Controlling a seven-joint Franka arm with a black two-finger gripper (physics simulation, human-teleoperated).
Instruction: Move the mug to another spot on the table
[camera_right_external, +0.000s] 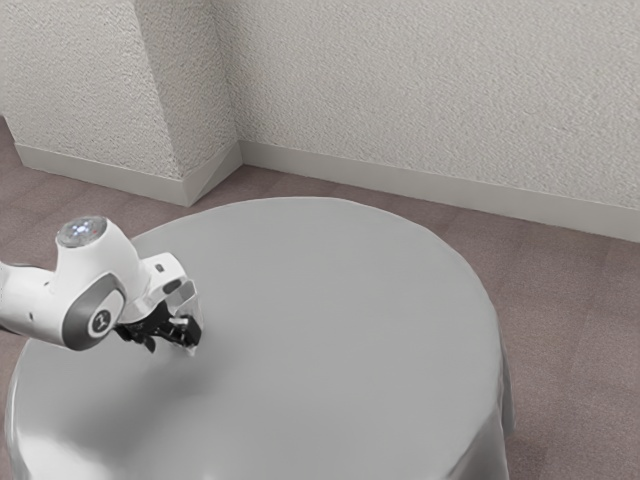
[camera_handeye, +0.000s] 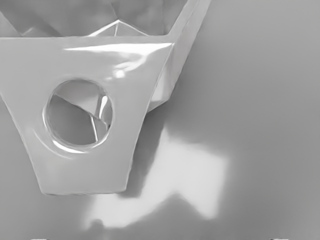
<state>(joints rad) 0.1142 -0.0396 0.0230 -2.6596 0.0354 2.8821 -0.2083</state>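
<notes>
A pale grey, faceted mug (camera_handeye: 100, 65) stands on the table just under my hand; its broad flat handle (camera_handeye: 85, 150) has a round hole through it and faces the camera. In the exterior view the mug (camera_right_external: 190, 324) is a small light shape against my black gripper (camera_right_external: 168, 336), low over the table near the exterior view's left edge. The gripper is open, its fingers spread wide with nothing clamped between them. Most of the mug's body is hidden behind my hand in the exterior view.
The round table (camera_right_external: 330, 330) carries a smooth grey cloth that hangs over its edge. A bare stretch of it reaches toward the exterior view's right. White textured walls and a baseboard (camera_right_external: 430, 185) stand behind on a brownish floor.
</notes>
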